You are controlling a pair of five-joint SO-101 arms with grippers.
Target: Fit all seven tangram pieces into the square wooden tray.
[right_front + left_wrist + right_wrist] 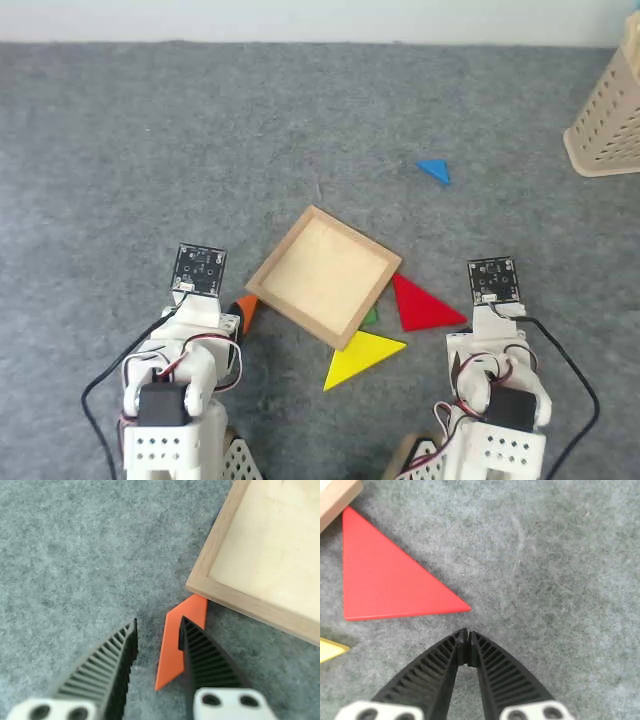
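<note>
The square wooden tray (283, 297) lies tilted at the table's middle, with nothing in it; its corner (210, 585) shows in the left wrist view. An orange piece (246, 310) (177, 645) lies flat against the tray's near-left edge. My left gripper (157, 632) is open just over it, one finger (200, 655) covering part of the piece. A red triangle (422, 305) (385, 580) and a yellow triangle (362, 356) (330, 649) lie by the tray's right side, with a green piece (370, 317) peeking out between them. A blue triangle (434, 171) sits farther back. My right gripper (468, 645) is shut, empty, near the red triangle's tip.
A beige slotted basket (610, 115) stands at the far right edge. Grey carpet covers the table, with free room at the back and left. Both arm bases (170, 420) (495, 420) sit at the near edge.
</note>
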